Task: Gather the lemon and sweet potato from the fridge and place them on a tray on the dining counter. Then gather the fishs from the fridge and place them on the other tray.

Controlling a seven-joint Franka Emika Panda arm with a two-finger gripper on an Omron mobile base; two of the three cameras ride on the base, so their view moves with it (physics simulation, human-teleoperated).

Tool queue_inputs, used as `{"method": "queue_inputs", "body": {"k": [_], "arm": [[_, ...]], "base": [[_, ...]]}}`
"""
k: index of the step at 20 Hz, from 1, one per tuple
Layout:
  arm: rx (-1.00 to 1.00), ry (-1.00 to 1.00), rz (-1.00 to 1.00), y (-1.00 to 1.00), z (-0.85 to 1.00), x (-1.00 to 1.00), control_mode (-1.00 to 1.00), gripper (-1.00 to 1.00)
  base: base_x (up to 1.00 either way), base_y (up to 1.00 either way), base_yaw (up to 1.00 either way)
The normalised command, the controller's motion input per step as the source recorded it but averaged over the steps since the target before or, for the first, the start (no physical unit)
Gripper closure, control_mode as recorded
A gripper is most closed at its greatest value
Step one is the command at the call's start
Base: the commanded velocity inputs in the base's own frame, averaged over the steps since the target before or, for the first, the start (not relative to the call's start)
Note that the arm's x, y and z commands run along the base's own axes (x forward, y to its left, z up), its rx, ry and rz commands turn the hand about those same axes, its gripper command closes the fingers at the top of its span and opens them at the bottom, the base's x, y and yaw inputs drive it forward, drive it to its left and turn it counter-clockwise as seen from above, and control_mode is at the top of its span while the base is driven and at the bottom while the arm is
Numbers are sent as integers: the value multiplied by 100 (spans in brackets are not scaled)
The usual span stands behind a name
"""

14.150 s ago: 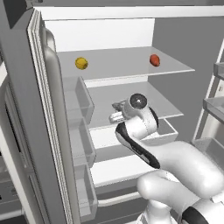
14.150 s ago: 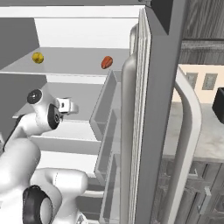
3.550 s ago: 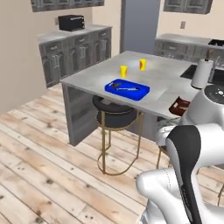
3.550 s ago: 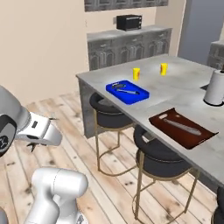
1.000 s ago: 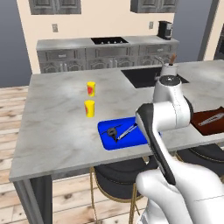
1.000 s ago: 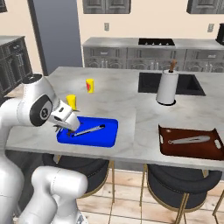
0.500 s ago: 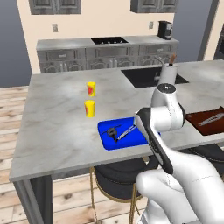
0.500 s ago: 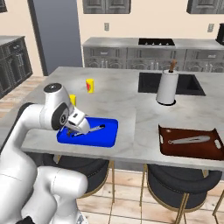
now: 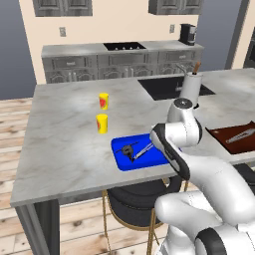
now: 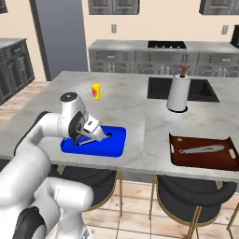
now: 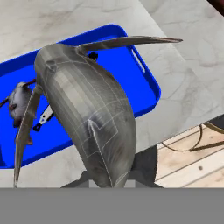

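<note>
**Grey fish over the blue tray**

Grey and scaly, the fish I'm carrying sits clenched in my fingers, low above the blue tray at the near edge of the surface. Over the last second I've brought the arm down toward it. Another fish already lies in the tray's left part, so release looks next. Farther right sits the reddish-brown tray.

The fish is silvery grey with faint pale grid lines; at its nine o'clock a smaller grey fish lies on the bright blue tray. The dining counter is light grey marbled, the second tray reddish-brown, two cups yellow.
</note>
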Motion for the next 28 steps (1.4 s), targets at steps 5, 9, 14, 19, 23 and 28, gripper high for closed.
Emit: {"method": "queue_inputs", "body": {"k": [5, 9, 14, 19, 23, 28], "arm": [[0, 0, -1, -2, -28, 56, -100, 100], [2, 1, -1, -2, -23, 52, -100, 100], [2, 1, 0, 0, -28, 41, -100, 100], [0, 1, 0, 0, -39, 26, -100, 100], [0, 2, 0, 0, -34, 25, -100, 100], [0, 2, 0, 0, -34, 22, -100, 100]], "base": [[0, 0, 0], [0, 0, 0], [0, 0, 0], [0, 0, 0], [0, 0, 0], [0, 0, 0]]}}
